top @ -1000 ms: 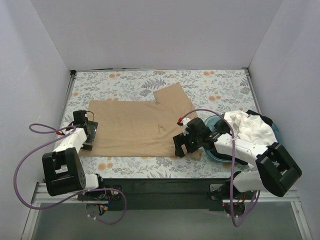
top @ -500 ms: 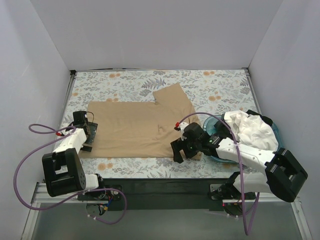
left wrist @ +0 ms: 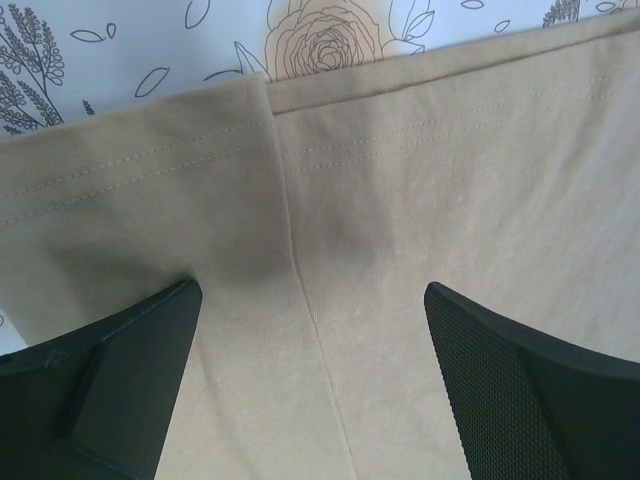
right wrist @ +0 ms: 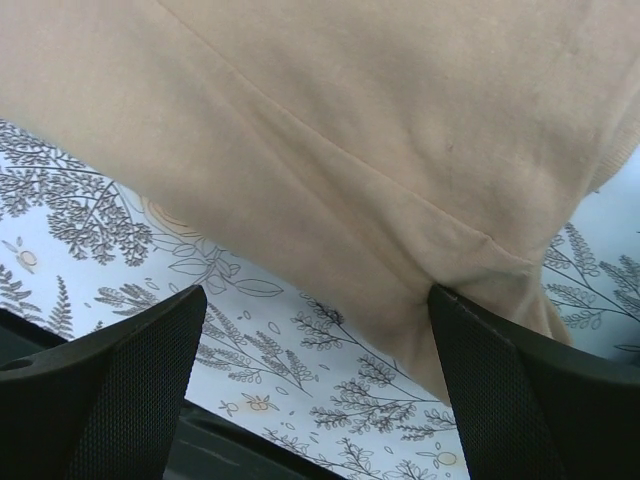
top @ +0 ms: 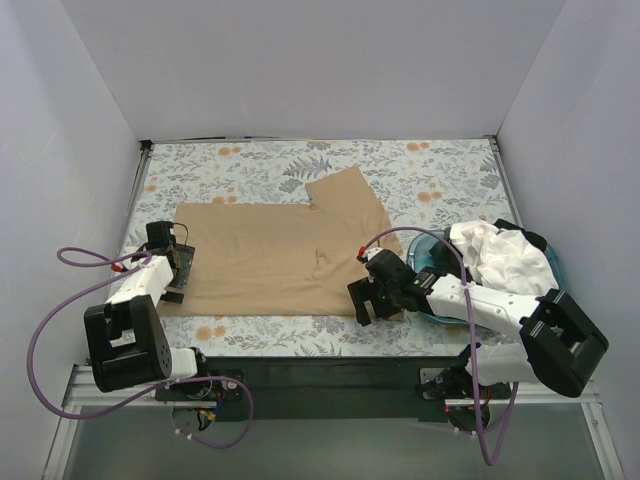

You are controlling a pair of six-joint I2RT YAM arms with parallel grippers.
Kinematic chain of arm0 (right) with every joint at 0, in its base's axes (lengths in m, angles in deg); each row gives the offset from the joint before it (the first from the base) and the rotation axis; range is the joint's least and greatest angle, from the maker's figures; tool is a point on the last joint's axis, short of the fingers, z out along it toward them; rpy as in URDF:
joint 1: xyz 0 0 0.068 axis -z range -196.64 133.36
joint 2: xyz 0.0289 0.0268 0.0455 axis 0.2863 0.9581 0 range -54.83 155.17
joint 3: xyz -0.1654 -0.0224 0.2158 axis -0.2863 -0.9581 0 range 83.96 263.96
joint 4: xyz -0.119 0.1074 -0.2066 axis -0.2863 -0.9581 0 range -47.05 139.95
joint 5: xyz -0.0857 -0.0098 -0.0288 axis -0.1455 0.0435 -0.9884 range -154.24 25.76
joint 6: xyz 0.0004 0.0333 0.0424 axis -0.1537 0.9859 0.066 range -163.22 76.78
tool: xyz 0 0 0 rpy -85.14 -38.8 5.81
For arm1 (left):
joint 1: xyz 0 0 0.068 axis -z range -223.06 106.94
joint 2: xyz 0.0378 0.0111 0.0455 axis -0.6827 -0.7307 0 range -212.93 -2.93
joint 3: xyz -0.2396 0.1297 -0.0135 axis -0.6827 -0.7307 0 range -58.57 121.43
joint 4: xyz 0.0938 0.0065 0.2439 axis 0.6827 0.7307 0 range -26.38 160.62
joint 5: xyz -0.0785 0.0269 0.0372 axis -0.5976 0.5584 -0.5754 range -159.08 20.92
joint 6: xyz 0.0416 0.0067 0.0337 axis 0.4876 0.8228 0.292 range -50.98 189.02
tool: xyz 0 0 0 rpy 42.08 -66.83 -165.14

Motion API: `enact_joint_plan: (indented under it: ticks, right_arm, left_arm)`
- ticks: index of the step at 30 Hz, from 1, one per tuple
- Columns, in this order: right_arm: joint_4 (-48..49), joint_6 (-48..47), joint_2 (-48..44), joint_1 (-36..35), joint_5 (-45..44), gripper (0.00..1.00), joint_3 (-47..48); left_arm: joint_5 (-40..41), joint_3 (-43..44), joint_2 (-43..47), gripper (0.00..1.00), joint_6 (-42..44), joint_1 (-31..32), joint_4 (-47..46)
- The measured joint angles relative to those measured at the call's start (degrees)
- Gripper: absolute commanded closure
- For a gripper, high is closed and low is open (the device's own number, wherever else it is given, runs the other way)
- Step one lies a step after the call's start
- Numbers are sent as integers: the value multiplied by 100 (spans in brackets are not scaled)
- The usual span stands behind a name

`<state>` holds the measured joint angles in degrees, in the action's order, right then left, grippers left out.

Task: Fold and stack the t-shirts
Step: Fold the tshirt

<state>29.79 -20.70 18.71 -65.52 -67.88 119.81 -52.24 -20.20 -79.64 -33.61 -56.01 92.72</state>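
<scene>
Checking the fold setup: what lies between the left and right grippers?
Only the tan t-shirt, spread out on the table, spans from the left gripper to the right gripper. The top view shows it.

tan shirt point(top: 270, 258): plain beige, matching stitching | white shirt point(top: 505, 262): plain white | basin point(top: 424, 248): teal | table point(top: 440, 175): white, grey leaf sprigs, orange-tan blooms | arms point(top: 140, 285): white, black joints | cable point(top: 60, 256): purple | walls point(top: 300, 70): pale lavender-grey
</scene>
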Motion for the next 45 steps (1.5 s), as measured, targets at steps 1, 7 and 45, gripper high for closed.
enact_joint_plan:
  ticks: [1, 7, 45]
  right_arm:
    - [-39, -13, 17, 0, -46, 2, 22]
    - [-452, -365, 70, 2, -155, 2, 297]
    - [-238, -1670, 2247, 1602, -448, 2, 3919]
  left_arm:
    - [9, 0, 0, 4, -9, 2, 2]
    - [-11, 26, 9, 4, -24, 0, 52]
    - [-601, 6946, -5302, 37, 1788, 9, 1003]
